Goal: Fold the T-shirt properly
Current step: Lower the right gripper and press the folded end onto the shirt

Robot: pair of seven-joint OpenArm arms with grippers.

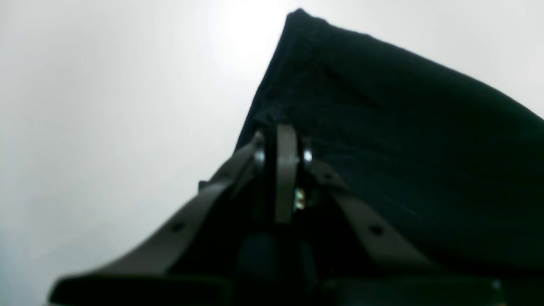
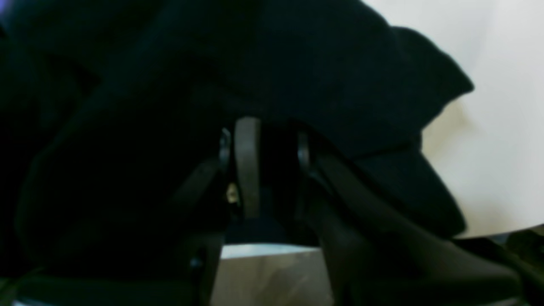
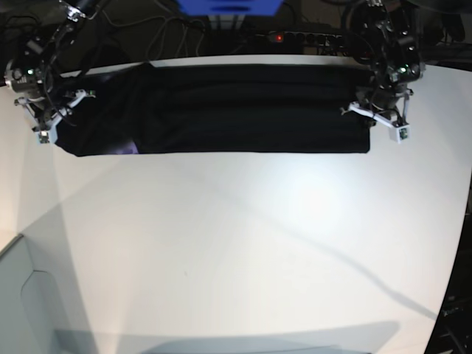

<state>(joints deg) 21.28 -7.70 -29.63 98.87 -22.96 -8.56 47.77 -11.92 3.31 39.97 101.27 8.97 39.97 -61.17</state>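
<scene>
Bare table (image 3: 243, 243) – both hands clamp T-shirt (image 3: 243, 110) (print hidden)

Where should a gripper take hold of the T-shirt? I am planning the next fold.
At its two short ends, coming in from the outer sides. The T-shirt is held up as a long flat band over the far table; the left gripper and right gripper are already at those ends, pinching cloth.

T-shirt (image 3: 243, 110) across the table's (image 3: 243, 251) far edge
</scene>
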